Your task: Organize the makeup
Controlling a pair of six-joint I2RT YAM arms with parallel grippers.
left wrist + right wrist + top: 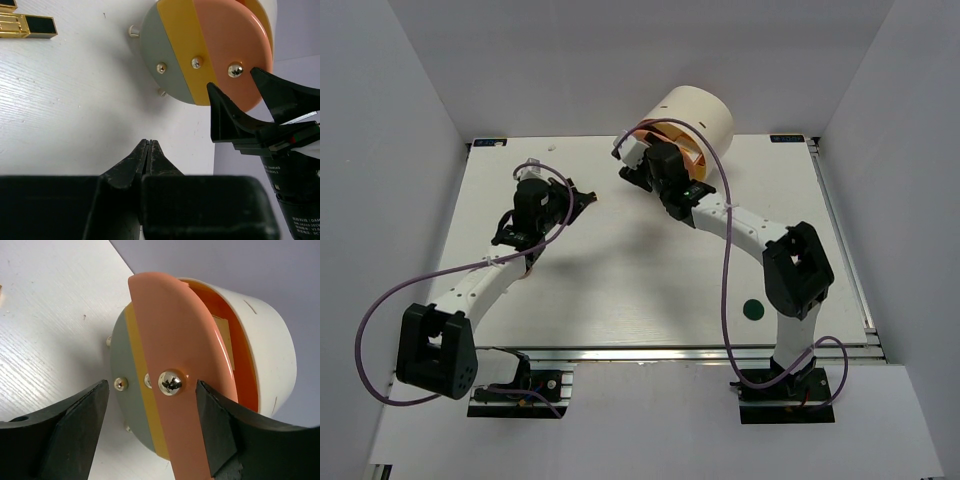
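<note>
Two black-and-gold lipstick tubes [27, 25] lie on the white table, at the top left of the left wrist view. A dark green disc [753, 309] lies near the right arm's base. My left gripper [147, 142] is shut and empty, high over the table [620, 290] and short of the cream cylinder [698, 112]. My right gripper [152, 390] is open, its fingers either side of the chrome knob [170, 381] on the pink drawer front [170, 330]. That drawer stands out from the cylinder and shows an orange inside. The other makeup items are out of view.
The cylinder stands at the table's back edge, its grey and yellow drawer fronts [177, 55] facing the arms. My right gripper's fingers [222, 112] show in the left wrist view, close to my left gripper. White walls enclose the table on three sides.
</note>
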